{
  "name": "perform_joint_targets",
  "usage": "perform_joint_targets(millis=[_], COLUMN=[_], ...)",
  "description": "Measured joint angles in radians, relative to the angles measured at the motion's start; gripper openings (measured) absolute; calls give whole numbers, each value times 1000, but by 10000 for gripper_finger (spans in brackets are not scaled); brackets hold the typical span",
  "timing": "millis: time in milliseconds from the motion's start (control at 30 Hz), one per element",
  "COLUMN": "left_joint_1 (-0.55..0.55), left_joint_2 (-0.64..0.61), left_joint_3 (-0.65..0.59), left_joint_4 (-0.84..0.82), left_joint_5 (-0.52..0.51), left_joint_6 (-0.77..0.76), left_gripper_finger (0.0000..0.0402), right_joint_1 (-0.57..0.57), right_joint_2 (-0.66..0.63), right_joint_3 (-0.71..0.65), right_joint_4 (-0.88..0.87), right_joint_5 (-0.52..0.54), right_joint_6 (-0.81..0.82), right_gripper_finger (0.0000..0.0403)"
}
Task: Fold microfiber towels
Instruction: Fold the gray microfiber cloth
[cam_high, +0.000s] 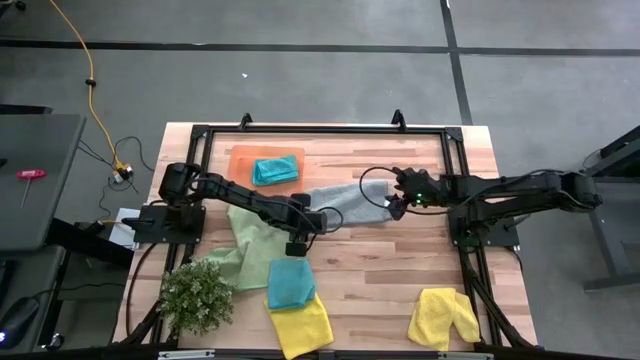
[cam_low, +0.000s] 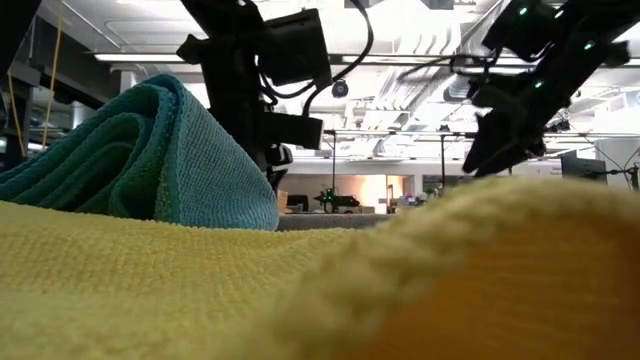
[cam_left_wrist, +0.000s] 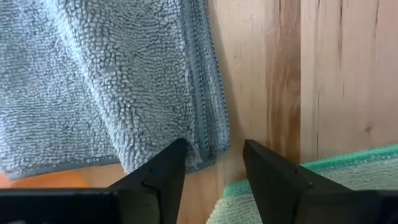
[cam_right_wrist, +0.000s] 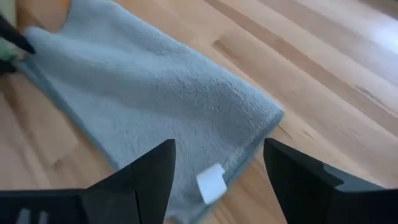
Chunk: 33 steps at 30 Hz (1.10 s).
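- Here, the grey towel (cam_high: 352, 202) is seen lying folded at mid-table, just near of the orange tray (cam_high: 240, 160) — one end under each gripper.
- The left gripper (cam_left_wrist: 214, 163) is held with its jaws parted, nothing between them; the towel's left corner lies just beyond, judged released.
- The right gripper (cam_right_wrist: 217, 168) is partly open and empty above the right end, likely so the fold can settle.
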Motion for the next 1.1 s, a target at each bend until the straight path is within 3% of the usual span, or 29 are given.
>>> perform_joint_targets(millis=[400, 500, 800, 1000, 1100], left_joint_1=[-6, -6, -5, -5, -7], left_joint_2=[2, 2, 2, 3, -2], left_joint_3=[-2, -2, -2, 44, 103], left_joint_4=[38, 41, 50, 11, -62], left_joint_5=[-24, -26, -26, -26, -25], left_joint_6=[-10, -11, -19, -19, -19], left_gripper_finger=[162, 163, 161, 163, 163], right_joint_1=[-45, -13, 78, 115, 146], right_joint_2=[241, 278, 381, 428, 416], right_joint_3=[0, 0, 0, 6, 7], right_joint_4=[147, 151, 155, 116, 42], right_joint_5=[-72, -75, -28, 5, 18], right_joint_6=[-52, -31, 46, 89, 115], right_gripper_finger=[227, 191, 13, 22, 8])
